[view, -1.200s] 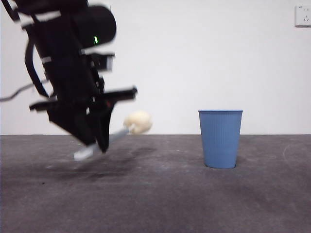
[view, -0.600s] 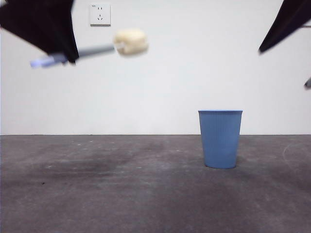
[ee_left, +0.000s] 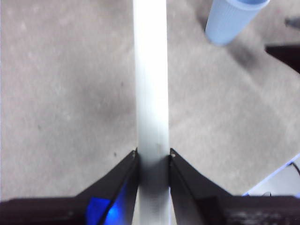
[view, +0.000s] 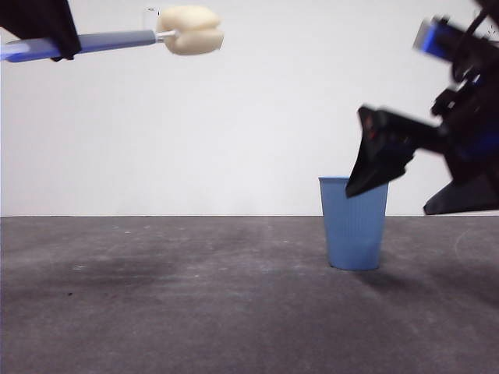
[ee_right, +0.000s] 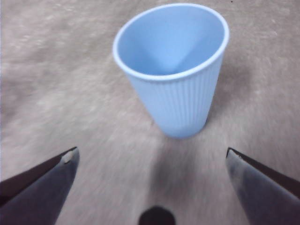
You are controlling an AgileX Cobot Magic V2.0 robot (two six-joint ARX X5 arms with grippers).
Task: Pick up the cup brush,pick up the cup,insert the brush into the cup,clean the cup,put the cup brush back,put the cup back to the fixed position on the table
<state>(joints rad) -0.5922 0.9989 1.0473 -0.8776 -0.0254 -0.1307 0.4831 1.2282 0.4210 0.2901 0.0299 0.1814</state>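
Blue, one cup [view: 354, 224] stands before the spread right hand [ee_right: 150, 161]; left hand [ee_left: 153, 154] pinches one cup brush [view: 125, 39].

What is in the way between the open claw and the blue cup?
Nothing visible. The right gripper has its jaws spread wide, facing the cup, with only bare table between them. The cup stands upright, untouched.

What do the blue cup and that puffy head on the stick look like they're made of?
The cup looks like thin plastic: matte blue, fine vertical ribs, smooth rolled rim. The brush head looks like soft sponge or foam: cream-yellow, rounded and lumpy, no shine. Neither can be confirmed by sight alone.
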